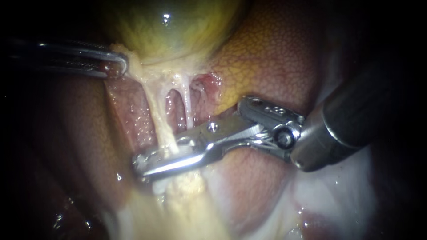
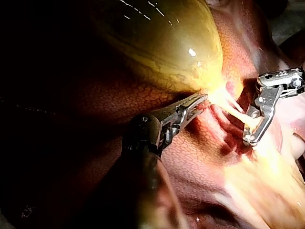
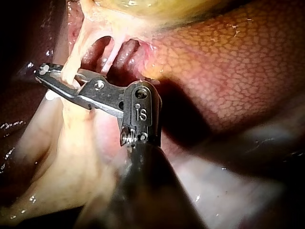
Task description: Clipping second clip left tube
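The left tube (image 1: 155, 111) is seen lying crosswise between the jaws of the right instrument (image 1: 141, 167), which are closed on it from both sides. The gallbladder (image 1: 169, 31) is held by the left instrument (image 1: 121, 66), whose jaws are clamped on its neck, farther from the tube.

In the endoscope view light comes from the camera's side: bright at the centre, falling to black at the edges, where the slender steel left instrument (image 1: 121, 66) lies half in shadow. A glare spot sits on the glossy yellow-green gallbladder (image 1: 178, 35); the polished silver right instrument (image 1: 141, 165) and pale stringy left tube (image 1: 156, 115) shine white. Both wrist views show deep shadow around their dark shafts.
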Robot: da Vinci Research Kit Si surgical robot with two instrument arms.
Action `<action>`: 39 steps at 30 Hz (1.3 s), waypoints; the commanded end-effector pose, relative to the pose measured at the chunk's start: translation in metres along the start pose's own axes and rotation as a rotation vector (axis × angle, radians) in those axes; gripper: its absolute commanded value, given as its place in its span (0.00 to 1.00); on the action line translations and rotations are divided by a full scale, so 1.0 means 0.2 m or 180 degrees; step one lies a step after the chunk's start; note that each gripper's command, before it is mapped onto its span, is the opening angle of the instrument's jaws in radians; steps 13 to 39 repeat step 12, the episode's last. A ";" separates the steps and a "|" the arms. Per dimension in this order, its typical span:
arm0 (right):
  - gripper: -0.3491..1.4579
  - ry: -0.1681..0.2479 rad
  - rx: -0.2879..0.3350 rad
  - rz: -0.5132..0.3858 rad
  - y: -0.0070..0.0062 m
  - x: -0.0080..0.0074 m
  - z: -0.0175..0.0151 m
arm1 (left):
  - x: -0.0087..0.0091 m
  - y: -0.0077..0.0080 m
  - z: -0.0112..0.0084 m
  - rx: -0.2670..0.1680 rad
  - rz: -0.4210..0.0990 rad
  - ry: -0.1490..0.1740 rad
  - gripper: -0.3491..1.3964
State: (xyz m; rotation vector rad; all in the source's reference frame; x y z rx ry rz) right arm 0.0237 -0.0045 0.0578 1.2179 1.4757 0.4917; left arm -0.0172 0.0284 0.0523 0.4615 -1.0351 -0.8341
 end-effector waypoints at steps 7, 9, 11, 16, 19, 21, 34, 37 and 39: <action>0.00 0.0001 0.0000 -0.0001 0.000 -0.001 0.001 | 0.000 0.000 0.000 -0.0001 0.0000 0.0000 0.00; 0.00 0.0000 0.0001 -0.0001 0.000 -0.001 0.001 | 0.000 0.000 0.000 -0.0001 0.0000 0.0000 0.00; 0.00 0.0000 0.0001 -0.0002 0.000 -0.001 0.001 | 0.000 0.000 0.000 0.0000 0.0000 0.0000 0.00; 0.00 0.0000 0.0002 -0.0002 0.000 -0.001 0.001 | 0.000 0.000 0.000 -0.0001 0.0000 0.0000 0.00; 0.00 0.0000 0.0002 -0.0002 0.000 -0.001 0.001 | 0.000 0.000 0.000 -0.0001 0.0000 0.0000 0.00; 0.00 0.0000 0.0002 -0.0002 0.000 -0.001 0.001 | 0.000 0.000 0.000 -0.0001 0.0000 0.0000 0.00; 0.00 0.0000 0.0002 -0.0002 0.000 -0.001 0.001 | 0.000 0.000 0.000 -0.0001 0.0000 0.0000 0.00; 0.00 0.0000 0.0002 -0.0002 0.000 -0.001 0.001 | 0.000 0.000 0.000 -0.0001 0.0000 0.0000 0.00; 0.00 0.0000 0.0002 -0.0002 0.000 -0.001 0.001 | 0.000 0.000 0.000 -0.0001 0.0000 0.0000 0.00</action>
